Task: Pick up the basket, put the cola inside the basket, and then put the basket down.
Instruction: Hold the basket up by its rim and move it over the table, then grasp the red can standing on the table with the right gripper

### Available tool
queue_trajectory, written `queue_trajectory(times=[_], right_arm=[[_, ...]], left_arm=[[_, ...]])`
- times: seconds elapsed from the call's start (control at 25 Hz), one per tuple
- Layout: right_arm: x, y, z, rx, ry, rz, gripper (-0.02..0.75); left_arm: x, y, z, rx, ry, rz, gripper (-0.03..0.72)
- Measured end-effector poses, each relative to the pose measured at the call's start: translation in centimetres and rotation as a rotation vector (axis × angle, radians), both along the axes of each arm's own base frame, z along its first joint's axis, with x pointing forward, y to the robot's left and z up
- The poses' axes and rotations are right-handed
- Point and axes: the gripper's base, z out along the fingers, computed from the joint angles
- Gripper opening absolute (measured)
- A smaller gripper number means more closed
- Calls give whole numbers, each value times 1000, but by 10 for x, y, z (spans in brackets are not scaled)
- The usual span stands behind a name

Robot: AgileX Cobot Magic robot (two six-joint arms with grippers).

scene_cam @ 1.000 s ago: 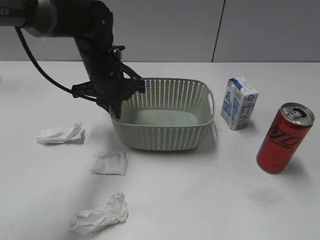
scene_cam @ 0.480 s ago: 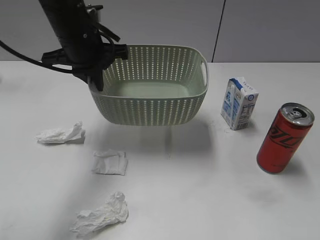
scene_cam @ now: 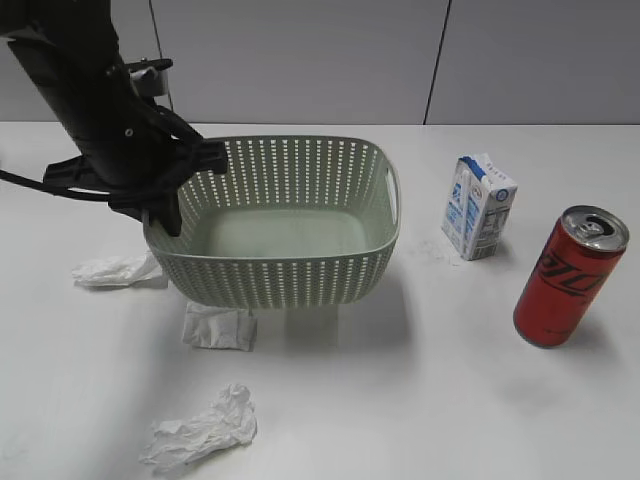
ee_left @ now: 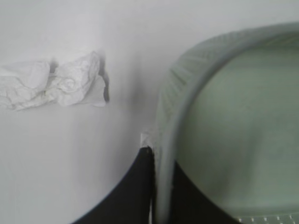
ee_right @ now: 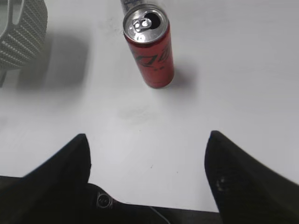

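The pale green slotted basket [scene_cam: 285,215] hangs above the white table, held by its left rim. My left gripper [scene_cam: 168,205] is shut on that rim; the left wrist view shows its black fingers [ee_left: 161,163] pinching the basket wall [ee_left: 219,116]. The red cola can [scene_cam: 568,278] stands upright at the right of the table, apart from the basket. In the right wrist view the cola [ee_right: 150,45] stands beyond my right gripper [ee_right: 147,140], which is open and empty above bare table. A corner of the basket [ee_right: 21,32] shows at the top left there.
A blue-and-white carton [scene_cam: 478,206] stands between basket and cola. Crumpled tissues lie at the left [scene_cam: 115,270], under the basket's front left [scene_cam: 220,327] and at the front [scene_cam: 200,430]. One tissue [ee_left: 56,86] lies beside the basket in the left wrist view.
My left arm lifted the basket off the table, carried it left, and it now sits lower and further left than half a second ago. The cola and carton have not moved.
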Motion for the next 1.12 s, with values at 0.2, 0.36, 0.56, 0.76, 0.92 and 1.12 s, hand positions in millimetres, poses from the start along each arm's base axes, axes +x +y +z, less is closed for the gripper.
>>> queue_trajectory(times=[0.2,0.36,0.56,0.76,0.92,1.12], right_arm=[[54,14,8,22,45,59,628],[100,24,0,-16,128,97,634],[142,27,-28,-117,234,111,634],[165,29,-56,-135,293,109,636],[177,30,-68,-145,289,99,636],[183,29,-76,-156,294,84,636]], left_arm=[[2,-1,0,-7,-19,1,2],[3,-1,0,-12,-34,-1,2],[4,-1,1,-14,-44,-10,2],[4,-2,1,-16,-52,-11,2],[4,-2,1,-17,-54,-10,2],[4,-2,1,-18,-56,-10,2]])
